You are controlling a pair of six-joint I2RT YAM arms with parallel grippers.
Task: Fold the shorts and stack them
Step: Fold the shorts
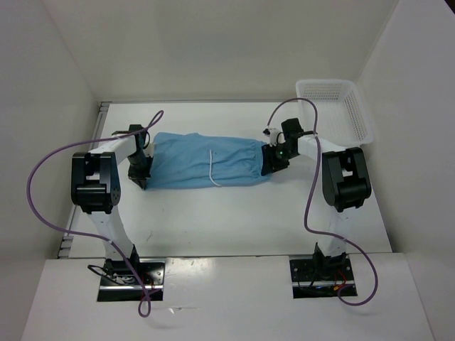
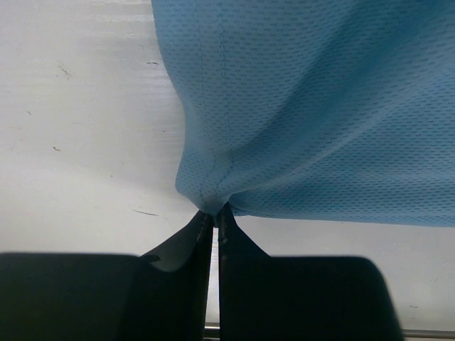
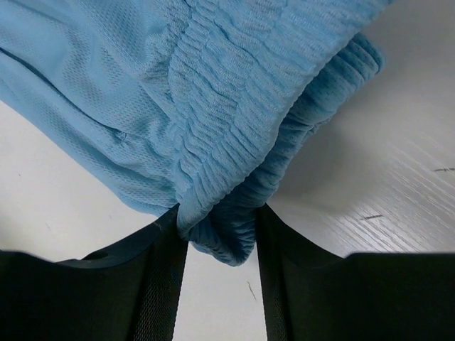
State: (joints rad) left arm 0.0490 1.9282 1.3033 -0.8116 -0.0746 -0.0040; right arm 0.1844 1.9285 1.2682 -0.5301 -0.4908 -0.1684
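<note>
The light blue shorts (image 1: 206, 162) lie stretched left to right across the middle of the table, a thin white drawstring (image 1: 212, 170) across them. My left gripper (image 1: 139, 177) is shut on the shorts' left hem corner (image 2: 206, 195). My right gripper (image 1: 273, 162) is closing on the gathered elastic waistband (image 3: 220, 213) at the right end, the bunched fabric filling the gap between the jaws. Both hold the cloth low over the table.
A white plastic lattice basket (image 1: 334, 106) stands at the back right corner. White walls close in the table on the left, back and right. Purple cables loop from both arms.
</note>
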